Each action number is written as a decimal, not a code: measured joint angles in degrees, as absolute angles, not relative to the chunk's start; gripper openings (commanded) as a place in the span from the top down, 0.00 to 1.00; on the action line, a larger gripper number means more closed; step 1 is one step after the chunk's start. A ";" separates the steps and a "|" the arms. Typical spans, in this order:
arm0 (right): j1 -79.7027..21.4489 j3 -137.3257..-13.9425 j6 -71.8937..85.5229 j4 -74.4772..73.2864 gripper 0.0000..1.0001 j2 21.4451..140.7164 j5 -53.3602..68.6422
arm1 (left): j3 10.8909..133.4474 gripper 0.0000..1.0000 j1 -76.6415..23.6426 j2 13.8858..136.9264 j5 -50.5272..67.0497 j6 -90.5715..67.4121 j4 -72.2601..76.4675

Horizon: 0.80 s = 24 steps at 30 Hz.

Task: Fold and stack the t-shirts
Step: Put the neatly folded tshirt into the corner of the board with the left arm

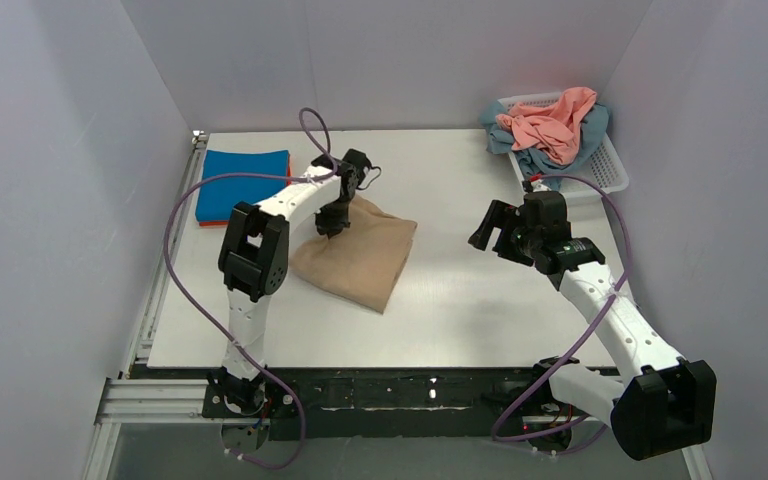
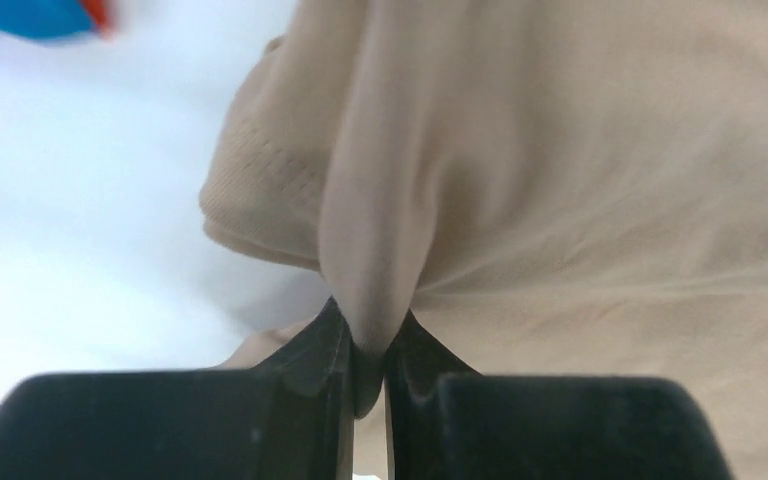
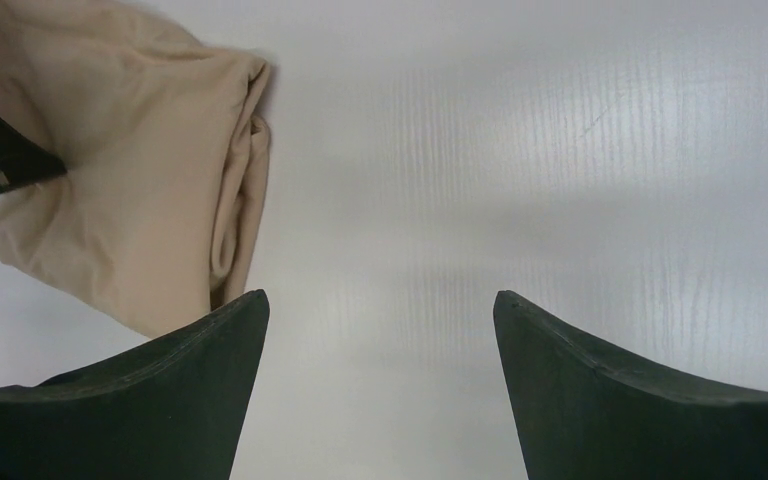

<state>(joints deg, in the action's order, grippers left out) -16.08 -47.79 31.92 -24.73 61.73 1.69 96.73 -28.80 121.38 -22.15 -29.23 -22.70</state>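
Note:
A folded tan-beige t-shirt (image 1: 365, 256) lies mid-table. My left gripper (image 1: 334, 226) is shut on a pinch of its cloth at its left far edge; the left wrist view shows the tan fold (image 2: 380, 250) held between the black fingers (image 2: 310, 360). A folded bright blue t-shirt (image 1: 244, 183) lies on an orange-red one (image 1: 208, 222) at the far left. My right gripper (image 1: 490, 228) is open and empty above bare table, right of the tan shirt (image 3: 130, 200). A salmon-pink t-shirt (image 1: 555, 125) and a dusty teal-blue t-shirt (image 1: 585, 145) are heaped in the basket.
A white lattice basket (image 1: 612, 172) stands at the far right corner against the wall. Grey walls close in the table on three sides. Purple cables loop from both arms. A metal rail runs along the table's left edge (image 1: 165, 270).

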 measured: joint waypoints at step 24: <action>-15.70 -48.56 25.02 -23.31 0.11 63.13 -1.45 | 131.90 1.00 -13.47 127.39 -33.67 -5.87 -25.58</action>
